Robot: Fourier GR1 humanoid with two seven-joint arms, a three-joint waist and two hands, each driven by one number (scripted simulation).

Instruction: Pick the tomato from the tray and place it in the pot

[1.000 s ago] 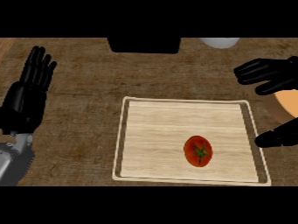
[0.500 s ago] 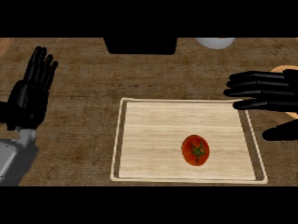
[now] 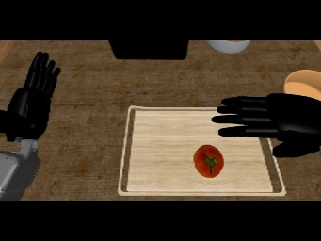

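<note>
Now my right hand (image 3: 295,124) hangs over the tray's (image 3: 149,141) right edge, its fingers (image 3: 243,117) straight and spread apart, pointing across the boards, holding nothing and touching nothing that I can see. The tomato (image 3: 209,160) lies on the tray, toward its near right part, just below and to the left of my fingertips, apart from them. It sits stem up, clear of the tray's rim.

To do this reach well, I judge I should bring the palm down over the tomato from above, thumb on one side and fingers on the other, and only curl once it sits between them. It is round and likely to roll, so a sideways nudge could send it toward the rim; a straight descent seems safer.

To the right of the tray, partly behind my right hand, stands an orange-tan vessel that I take to be the pot, partly cut off by the view. My left hand (image 3: 32,103) rests open, fingers up, well to the left of the tray on the tabletop (image 3: 100,94) side.
</note>
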